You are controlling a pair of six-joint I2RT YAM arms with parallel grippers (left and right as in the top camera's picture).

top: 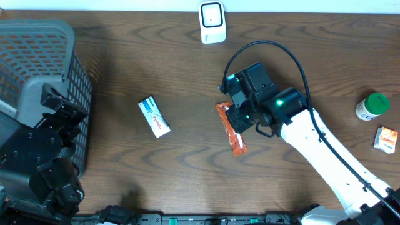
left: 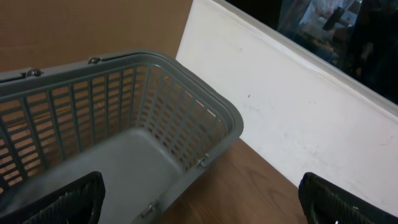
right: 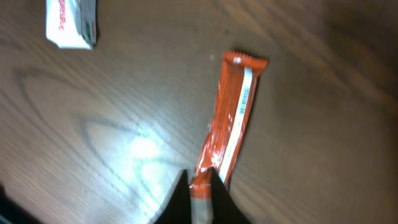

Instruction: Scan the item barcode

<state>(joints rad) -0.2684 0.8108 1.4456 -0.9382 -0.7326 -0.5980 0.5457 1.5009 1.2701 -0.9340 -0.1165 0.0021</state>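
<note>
Right tool (top: 239, 119) is sitting near the middle of the counter (top: 156, 181) in the overhead view, over the upper end of the orange bar (top: 234, 137), which is lying aslant on the wood. Bare wood is spreading out on all sides of the bar. The white-and-blue box (top: 154, 117) is lying well apart to its left. The white scanner (top: 212, 22) is standing at the far edge. A green-capped bottle (top: 372, 106) and a small orange-and-white packet (top: 387, 139) are sitting by the right edge. The grey basket (top: 47, 56) is filling the far left corner, and the left arm (top: 44, 162) is hanging over its near end.

Seen from the left wrist, the left tool (left: 202, 202) is holding its fingers (left: 68, 199) wide apart with nothing between them. It is looking down into the basket's corner, with a white wall (left: 298, 118) just past the counter's edge.

From the right wrist, the right tool's fingers (right: 217, 202) are pressing nearly together, above the bar's near end. The bar is stretching away over the wood, its barcode (right: 246, 98) facing up near the far tip. The box is showing in the upper left corner, well apart.
</note>
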